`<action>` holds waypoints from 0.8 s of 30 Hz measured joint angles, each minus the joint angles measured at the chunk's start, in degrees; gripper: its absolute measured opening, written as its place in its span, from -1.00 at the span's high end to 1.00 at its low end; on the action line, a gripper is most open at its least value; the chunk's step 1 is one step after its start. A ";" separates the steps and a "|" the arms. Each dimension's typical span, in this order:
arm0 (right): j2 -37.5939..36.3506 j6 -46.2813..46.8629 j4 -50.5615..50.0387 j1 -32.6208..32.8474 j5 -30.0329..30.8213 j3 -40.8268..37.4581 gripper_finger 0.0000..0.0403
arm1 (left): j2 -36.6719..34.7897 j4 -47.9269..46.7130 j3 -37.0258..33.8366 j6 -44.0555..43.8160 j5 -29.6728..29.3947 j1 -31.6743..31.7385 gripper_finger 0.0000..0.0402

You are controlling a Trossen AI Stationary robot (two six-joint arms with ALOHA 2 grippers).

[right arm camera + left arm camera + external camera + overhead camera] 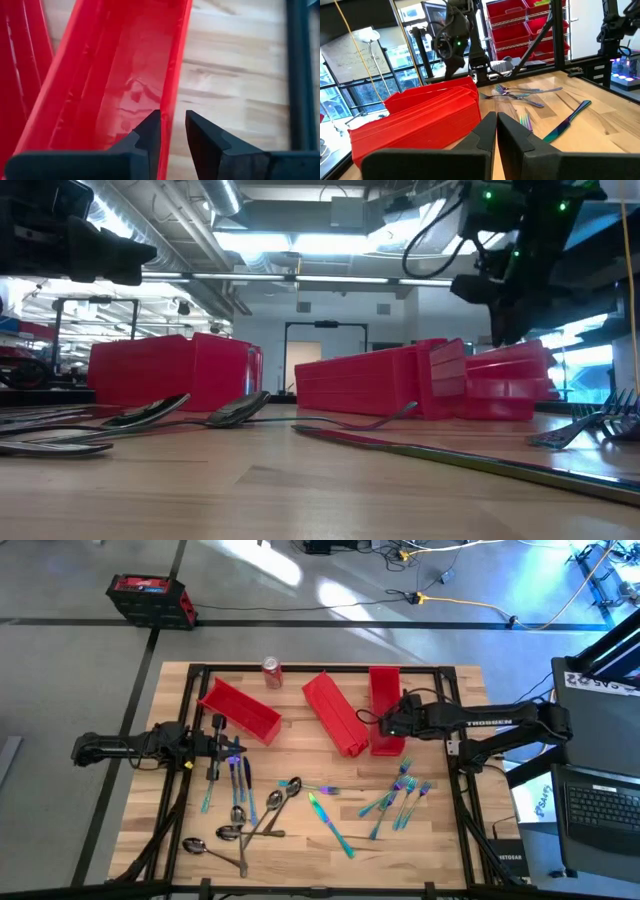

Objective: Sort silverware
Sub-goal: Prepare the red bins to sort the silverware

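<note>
Silverware lies loose on the wooden table. Iridescent knives [238,780] lie by my left gripper, and one knife [330,823] lies in the middle. Dark spoons [245,825] lie at the near left and iridescent forks [400,798] at the right. My left gripper [228,747] is shut and empty [496,127], just far of the knives. My right gripper [392,726] is over the rightmost red bin [385,700]. Its fingers stand either side of one long wall [173,131], slightly apart. My right gripper comes down from above with one finger [150,132] inside the red bin and the other [202,137] outside, across the long wall's rim [175,95]. Bare wood shows between the wall and the outer finger. I cannot tell whether either finger touches the wall.
Two more red bins stand at the far side, one at the left [240,710] and one slanted in the middle [335,712]. A red soda can [271,671] stands at the far edge. A black frame [455,770] borders the table.
</note>
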 joint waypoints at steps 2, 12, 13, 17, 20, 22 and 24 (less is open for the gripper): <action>-0.04 -0.24 -2.23 -0.01 1.14 1.92 0.63 | 0.00 -0.01 -0.01 0.00 0.00 0.00 1.00; -0.20 -11.48 -4.10 5.03 8.83 13.85 0.63 | 0.00 -0.01 -0.01 0.00 0.00 -0.01 1.00; -0.20 -12.58 -4.00 5.88 11.28 14.66 0.63 | 0.00 -0.01 -0.01 0.00 0.00 0.01 1.00; -0.20 -16.01 -3.30 8.07 21.24 17.15 0.63 | 0.00 0.00 -0.02 0.00 0.00 0.01 1.00; -0.20 -19.77 -1.52 8.27 24.32 17.93 0.63 | 0.00 -0.02 -0.02 0.00 0.00 -0.01 1.00; -0.20 -22.46 -0.12 8.17 24.30 17.95 0.63 | 0.00 -0.02 0.00 0.00 0.00 -0.01 1.00; -0.20 -23.52 0.82 8.21 25.24 17.95 0.63 | 0.01 -0.02 0.00 0.00 0.00 0.00 1.00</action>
